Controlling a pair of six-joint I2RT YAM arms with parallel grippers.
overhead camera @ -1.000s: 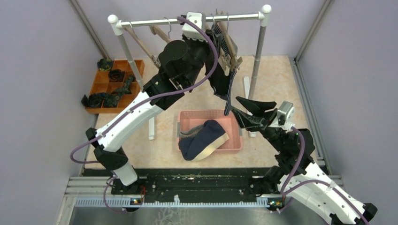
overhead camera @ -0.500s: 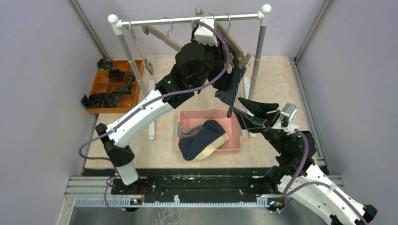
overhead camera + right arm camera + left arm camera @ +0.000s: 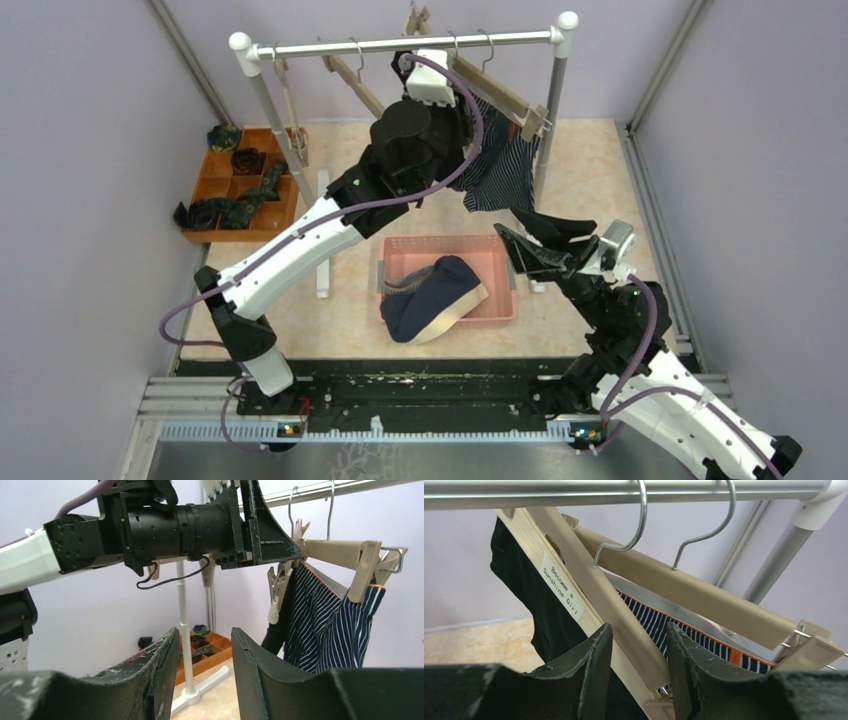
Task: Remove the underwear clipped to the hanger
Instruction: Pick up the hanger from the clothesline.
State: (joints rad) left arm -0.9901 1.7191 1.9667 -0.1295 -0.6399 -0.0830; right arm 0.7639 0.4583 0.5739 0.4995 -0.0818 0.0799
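A navy pair (image 3: 430, 295) and a pale pair (image 3: 466, 303) lie in the basket (image 3: 505, 285), while the striped pair (image 3: 505, 170) and the black pair (image 3: 539, 610) hang unremoved; the left gripper (image 3: 639, 627) straddles a hanger (image 3: 589, 595), grip unclear, and the right gripper (image 3: 204, 630) is spread and empty.

Underwear (image 3: 432, 296) in basket (image 3: 503, 303), before rack (image 3: 330, 46)

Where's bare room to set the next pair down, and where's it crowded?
Free: floor between orange tray and pink basket; floor between rack post and right wall; basket's right side. Crowded: right end of the rail, where hangers, striped underwear and left gripper bunch.
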